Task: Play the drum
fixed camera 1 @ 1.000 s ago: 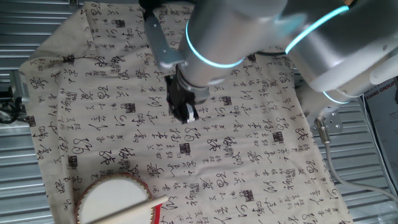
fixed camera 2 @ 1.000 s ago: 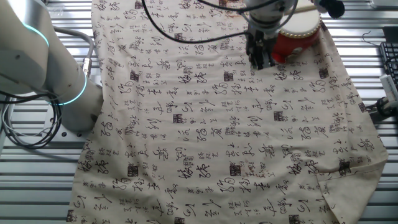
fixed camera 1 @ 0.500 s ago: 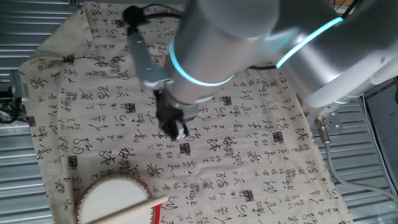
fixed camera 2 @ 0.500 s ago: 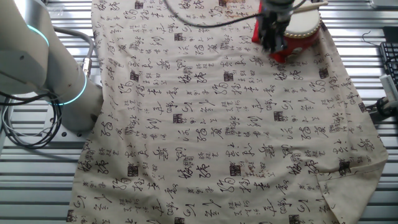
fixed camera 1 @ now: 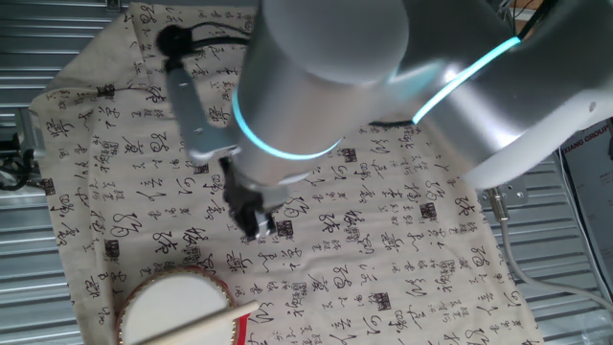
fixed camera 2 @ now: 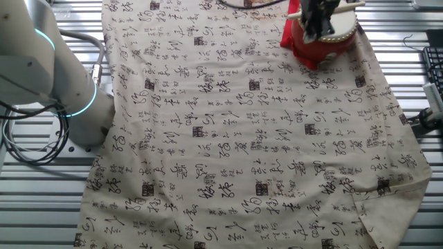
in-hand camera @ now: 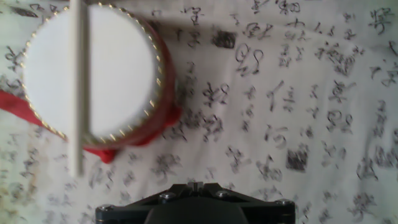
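The drum [fixed camera 1: 172,305], with its cream-white skin and red studded rim, sits at the near left of the printed cloth. A pale wooden stick [fixed camera 1: 196,321] lies across its head. My gripper [fixed camera 1: 257,222] hangs above the cloth, up and right of the drum, with its jaws together and nothing in them. In the other fixed view my gripper [fixed camera 2: 320,19] overlaps the drum [fixed camera 2: 344,29]. In the hand view the drum [in-hand camera: 118,68] fills the upper left, crossed by the stick [in-hand camera: 76,93]. My gripper [in-hand camera: 196,185] shows at the bottom edge.
A cream cloth with black calligraphy [fixed camera 1: 383,240] covers the slatted metal table [fixed camera 2: 429,200]. A red cloth [in-hand camera: 12,106] lies under the drum. The arm's base [fixed camera 2: 55,83] and cable [fixed camera 2: 28,138] stand at the right.
My gripper has moved across the cloth towards the drum, and in the other fixed view it now overlaps the drum. The drum and stick have not moved.
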You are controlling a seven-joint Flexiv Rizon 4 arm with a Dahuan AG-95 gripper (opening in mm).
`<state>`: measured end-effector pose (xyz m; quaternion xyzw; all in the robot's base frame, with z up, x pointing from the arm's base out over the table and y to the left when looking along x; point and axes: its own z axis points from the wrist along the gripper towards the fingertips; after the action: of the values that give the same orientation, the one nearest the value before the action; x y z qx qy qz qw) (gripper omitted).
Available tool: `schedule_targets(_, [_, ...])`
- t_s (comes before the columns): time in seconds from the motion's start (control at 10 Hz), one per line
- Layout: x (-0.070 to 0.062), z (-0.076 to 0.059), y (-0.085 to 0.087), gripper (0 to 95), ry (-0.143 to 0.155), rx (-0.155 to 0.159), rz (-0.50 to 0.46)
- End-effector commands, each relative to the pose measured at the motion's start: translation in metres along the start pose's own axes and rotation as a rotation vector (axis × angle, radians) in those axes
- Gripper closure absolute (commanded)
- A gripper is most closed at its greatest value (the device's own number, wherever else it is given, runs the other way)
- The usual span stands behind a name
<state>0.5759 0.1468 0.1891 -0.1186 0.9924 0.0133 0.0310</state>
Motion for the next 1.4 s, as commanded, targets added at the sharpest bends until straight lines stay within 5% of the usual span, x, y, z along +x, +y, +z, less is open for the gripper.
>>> schedule_targets(0.1, [-0.01, -0.005, 0.009, 95.0, -0.005, -0.009, 0.0])
schedule_targets(0.5, [-0.029, 0.002, 0.021, 95.0, -0.016, 0.046, 0.0])
schedule_targets(1.4, [-0.029, 0.005, 0.02, 95.0, -0.012, 0.039, 0.0])
